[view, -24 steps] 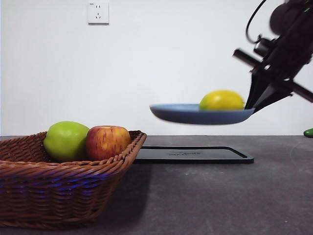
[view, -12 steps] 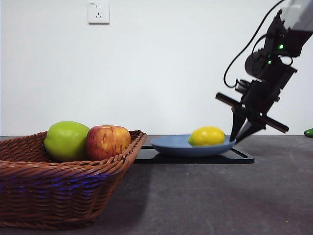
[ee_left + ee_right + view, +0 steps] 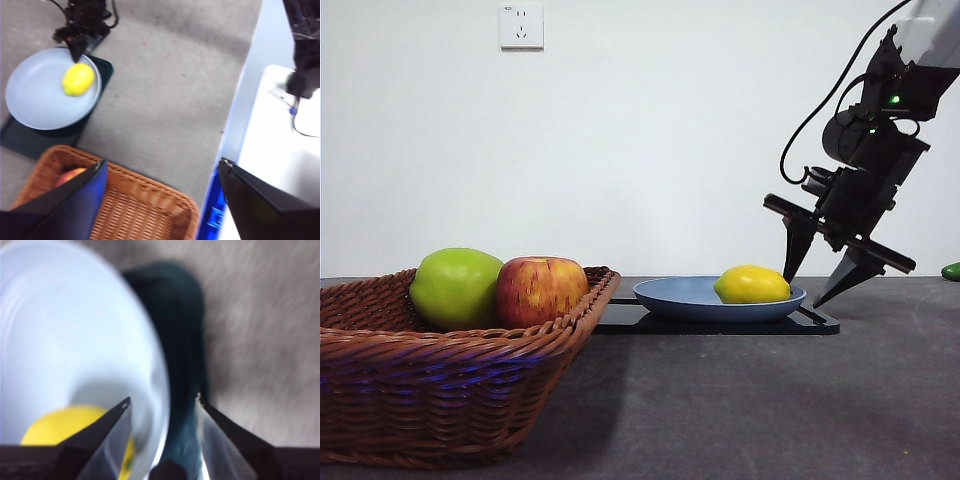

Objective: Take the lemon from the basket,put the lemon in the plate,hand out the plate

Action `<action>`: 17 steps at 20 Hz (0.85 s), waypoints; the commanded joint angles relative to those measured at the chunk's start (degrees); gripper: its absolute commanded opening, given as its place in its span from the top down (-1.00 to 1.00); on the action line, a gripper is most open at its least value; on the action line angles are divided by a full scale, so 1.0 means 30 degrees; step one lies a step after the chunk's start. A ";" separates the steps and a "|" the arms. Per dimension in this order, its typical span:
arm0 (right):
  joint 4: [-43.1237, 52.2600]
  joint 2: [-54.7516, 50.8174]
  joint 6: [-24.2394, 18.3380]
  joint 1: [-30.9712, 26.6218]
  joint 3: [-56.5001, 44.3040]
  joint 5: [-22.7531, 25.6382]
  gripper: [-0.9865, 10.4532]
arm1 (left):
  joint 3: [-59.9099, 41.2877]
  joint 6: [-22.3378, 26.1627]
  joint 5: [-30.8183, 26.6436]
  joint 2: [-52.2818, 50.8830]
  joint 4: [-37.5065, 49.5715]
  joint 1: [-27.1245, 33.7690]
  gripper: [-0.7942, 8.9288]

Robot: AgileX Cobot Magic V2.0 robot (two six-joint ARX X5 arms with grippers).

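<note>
The yellow lemon (image 3: 752, 284) lies in the light blue plate (image 3: 680, 297), which rests on a flat black tray (image 3: 720, 322). My right gripper (image 3: 803, 292) is open at the plate's right rim, one jaw over the plate, the other outside it. The right wrist view shows the plate (image 3: 65, 340), the lemon (image 3: 65, 432) and my right gripper (image 3: 163, 397) straddling the rim without clamping it. My left gripper (image 3: 162, 162) hangs open and empty high above the wicker basket (image 3: 135, 205), with the plate (image 3: 40, 100) and lemon (image 3: 78, 79) beyond it.
The basket (image 3: 460, 390) fills the near left and holds a green apple (image 3: 455, 288) and a red-yellow apple (image 3: 540, 290). A small green object (image 3: 951, 271) sits at the far right edge. A white surface lies beyond the table edge in the left wrist view.
The plate with the lemon came down from the air onto the black tray. My right gripper, shut on the rim before, has opened and let go.
</note>
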 commanded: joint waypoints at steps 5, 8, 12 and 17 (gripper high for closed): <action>-0.2725 -0.5085 -0.2849 -0.0051 0.0495 0.0044 0.47 | 0.0372 0.1042 -0.1523 0.0430 0.1814 0.0022 0.04; -0.4699 -0.7970 -0.3031 0.0175 0.0495 -0.0168 0.66 | 0.0372 0.1246 -0.1902 0.0452 0.2732 0.0561 0.26; -0.6666 -1.1606 -0.4240 0.1428 0.0495 -0.0168 0.82 | 0.0372 0.2091 -0.1865 0.0452 0.3133 0.1967 0.83; -0.7009 -1.5548 -0.4284 0.5319 0.0488 0.6003 0.82 | 0.0328 0.1588 -0.1617 0.0444 0.3016 0.5034 0.82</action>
